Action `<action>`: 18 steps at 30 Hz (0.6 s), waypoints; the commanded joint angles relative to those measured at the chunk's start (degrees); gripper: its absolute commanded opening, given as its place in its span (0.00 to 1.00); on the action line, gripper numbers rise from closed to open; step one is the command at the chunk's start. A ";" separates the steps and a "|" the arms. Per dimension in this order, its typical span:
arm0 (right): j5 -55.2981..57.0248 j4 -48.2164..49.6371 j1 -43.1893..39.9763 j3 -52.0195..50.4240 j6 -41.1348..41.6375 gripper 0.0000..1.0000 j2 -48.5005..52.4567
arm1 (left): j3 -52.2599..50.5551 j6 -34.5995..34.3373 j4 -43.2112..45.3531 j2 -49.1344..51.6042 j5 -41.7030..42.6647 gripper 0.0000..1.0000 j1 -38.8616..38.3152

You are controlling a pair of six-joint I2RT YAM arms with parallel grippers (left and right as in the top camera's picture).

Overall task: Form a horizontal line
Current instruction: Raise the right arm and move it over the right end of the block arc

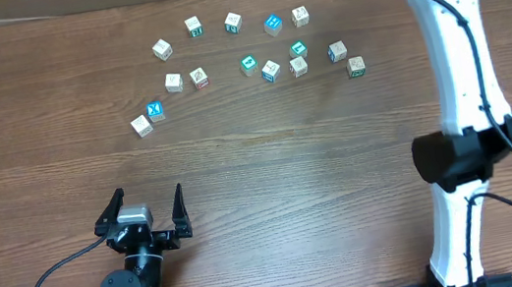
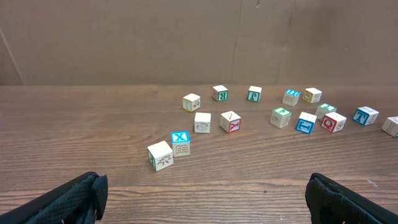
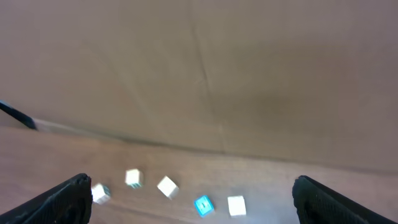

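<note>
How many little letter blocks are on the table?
15 blocks: five in the far row, eight in the middle row, a pair at the near left. None seem hidden.

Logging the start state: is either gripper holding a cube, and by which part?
Nothing is held. The left gripper and right gripper are open and empty; the cubes lie on the table.

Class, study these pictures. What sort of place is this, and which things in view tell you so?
Probably a robot lab workbench: a white cabled robot arm and the black left claw at a wood-grain table, small letter cubes scattered as test pieces, plain brown backdrop.
</note>
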 commanded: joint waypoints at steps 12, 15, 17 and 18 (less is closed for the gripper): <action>3.02 -2.08 0.02 -9.42 -0.59 1.00 7.80 | -0.22 1.09 0.20 -0.52 -0.35 0.99 -0.37; 3.04 0.26 0.37 -13.44 -0.61 1.00 7.80 | -0.22 1.09 0.20 -0.52 -0.35 1.00 -0.37; 3.04 1.31 0.57 -15.65 -0.61 1.00 7.80 | -0.22 1.09 0.20 -0.52 -0.35 1.00 -0.37; 3.04 2.10 0.66 -17.09 -0.63 1.00 7.80 | -0.22 1.09 0.20 -0.52 -0.35 1.00 -0.37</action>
